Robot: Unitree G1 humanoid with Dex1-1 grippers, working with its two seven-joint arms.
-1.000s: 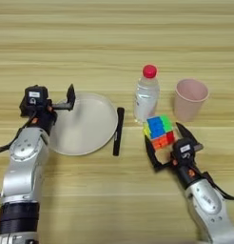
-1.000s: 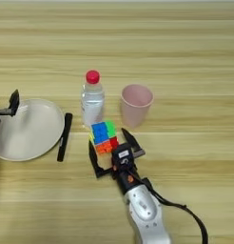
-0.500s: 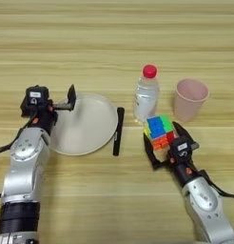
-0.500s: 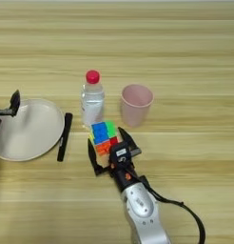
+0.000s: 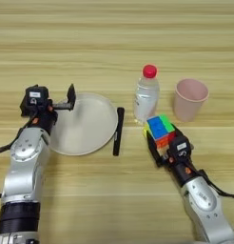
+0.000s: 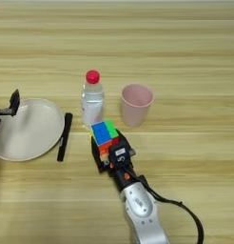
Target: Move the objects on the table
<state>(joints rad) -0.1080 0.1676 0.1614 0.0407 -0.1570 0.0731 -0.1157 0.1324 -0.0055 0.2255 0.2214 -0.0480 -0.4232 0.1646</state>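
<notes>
The multicoloured puzzle cube [image 5: 160, 129] sits on the table [image 5: 114, 43] just in front of the clear bottle [image 5: 146, 97] with the red cap. My right gripper [image 5: 163, 142] reaches in from the near side, its black fingers pressed to the cube's left and right faces, shut on it. The left gripper [image 5: 67, 101] hovers open at the upper left rim of the cream plate [image 5: 83, 125], holding nothing. A black pen [image 5: 118, 130] lies along the plate's right edge. To the right of the bottle stands the pink cup [image 5: 190, 98].
Bottle and cup stand close behind the cube, a short gap between them. Bare wood stretches across the far half of the table and to the right of the cup [image 6: 136, 104].
My right gripper has slid forward around the cube and its fingers have narrowed onto the cube's sides. Left arm, plate, pen, bottle and cup are unchanged.
</notes>
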